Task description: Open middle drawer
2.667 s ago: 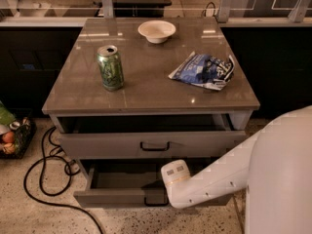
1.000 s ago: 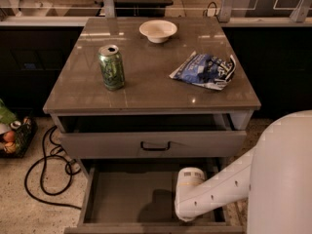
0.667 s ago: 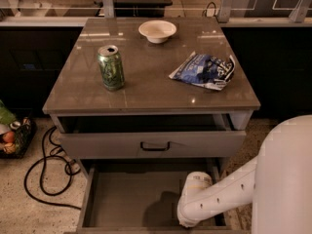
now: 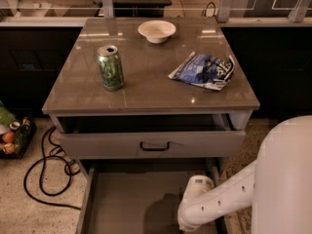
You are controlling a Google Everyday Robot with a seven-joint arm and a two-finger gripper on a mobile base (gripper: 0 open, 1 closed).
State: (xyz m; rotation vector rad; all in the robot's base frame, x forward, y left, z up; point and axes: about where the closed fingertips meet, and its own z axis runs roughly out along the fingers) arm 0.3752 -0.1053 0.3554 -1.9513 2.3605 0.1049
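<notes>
The middle drawer [image 4: 131, 199] is pulled far out below the top drawer, and its plain grey interior shows. Its front and handle lie below the bottom edge of the camera view. The arm's white wrist [image 4: 195, 206] reaches down over the drawer's right part. My gripper is hidden beyond that wrist at the bottom edge. The top drawer [image 4: 97, 145], with its black loop handle [image 4: 155, 146], stands slightly ajar above. The lowest drawer is out of view.
On the cabinet top [image 4: 146, 82] stand a green can [image 4: 110, 67], a white bowl [image 4: 156, 31] and a blue-white snack bag [image 4: 204, 70]. Black cables [image 4: 44, 169] loop on the floor at the left, beside a basket [image 4: 12, 138]. My white body [image 4: 285, 179] fills the lower right.
The middle drawer has slid much farther out toward the camera. The arm's wrist has moved with it, down and to the right.
</notes>
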